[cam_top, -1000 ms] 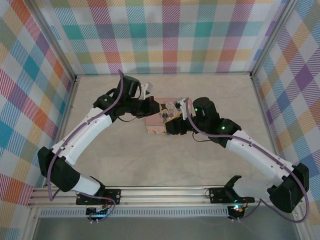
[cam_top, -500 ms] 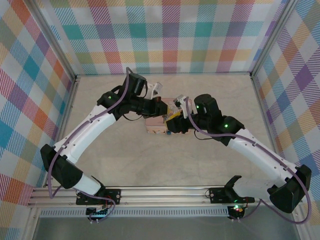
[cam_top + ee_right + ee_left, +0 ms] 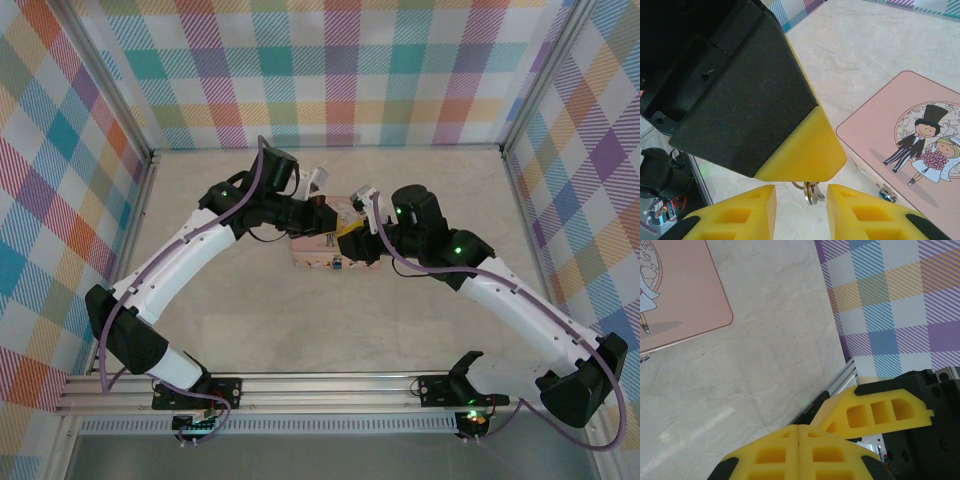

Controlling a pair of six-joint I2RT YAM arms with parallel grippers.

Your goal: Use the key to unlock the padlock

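Key [image 3: 810,194] dangles from the clamped-shut left gripper [image 3: 806,178] between the right gripper's [image 3: 800,194] half-open jaws, so a sloppy squeeze could knock it loose.

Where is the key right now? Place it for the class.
In the right wrist view, the key hangs from the shut yellow tip of the left hand, between the parted fingers of the right hand, with the pink tin to its right.

- The tin [image 3: 875,130] is coloured pink and printed with a cartoon couple.
- The walls [image 3: 340,70] are patterned in pastel plaid.
- The table [image 3: 330,320] is veined beige.
- The fingers [image 3: 860,207] are coloured yellow.
- The key [image 3: 811,194] is seen as silvery.
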